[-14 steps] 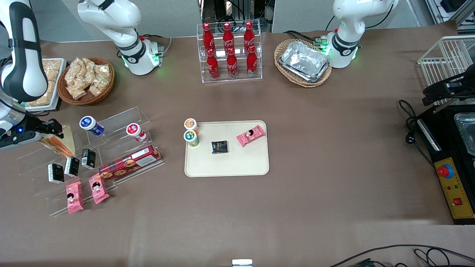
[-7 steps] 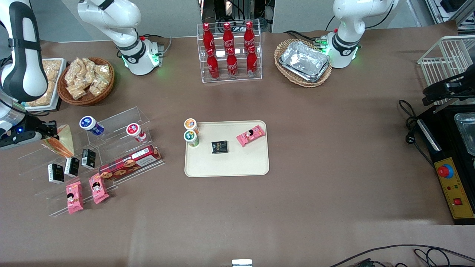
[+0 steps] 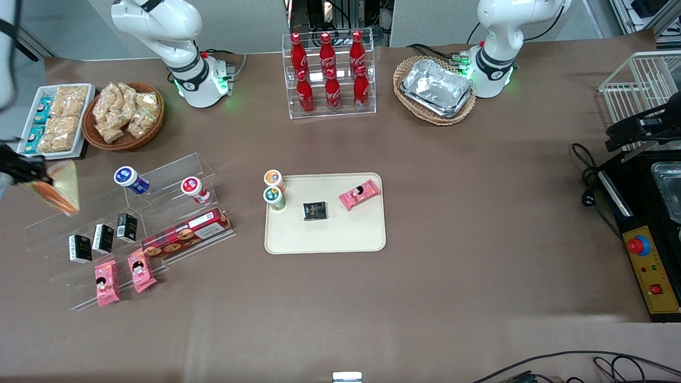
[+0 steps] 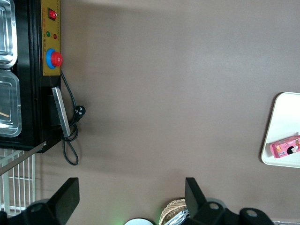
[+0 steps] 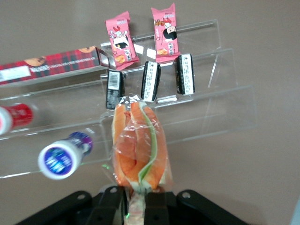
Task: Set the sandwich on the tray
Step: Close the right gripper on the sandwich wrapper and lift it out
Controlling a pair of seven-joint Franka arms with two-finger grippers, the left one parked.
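The gripper [image 3: 24, 175] hangs at the working arm's end of the surface [image 3: 479, 239], above the clear stepped display rack [image 3: 133, 223]. Its fingers [image 5: 115, 199] pinch the sandwich [image 3: 56, 187], a wedge in clear wrap with orange and green layers, holding it off the rack. In the right wrist view the sandwich [image 5: 138, 147] juts out from between the fingers, and the rack [image 5: 225, 108] lies below it.

On the rack stand three small black cartons [image 3: 101, 238], two pink snack packets [image 3: 123, 274], a long red biscuit box [image 3: 186, 233], a blue-capped cup [image 3: 130, 179] and a red-capped cup [image 3: 194, 189].

The tray [image 3: 330, 234] sits near the middle of the surface, well apart from the sandwich and toward the parked arm's end from it. On the tray lie a black packet [image 3: 315, 210] and a pink packet [image 3: 359, 194]. A green-lidded cup [image 3: 274, 197] stands at the tray's edge, with an orange-lidded cup [image 3: 273, 178] just beside it.

Farther from the front camera stand a rack of red bottles [image 3: 328, 72], a wicker basket of foil trays [image 3: 435, 89], a basket of wrapped snacks [image 3: 123, 113] and a white snack tray [image 3: 53, 119].
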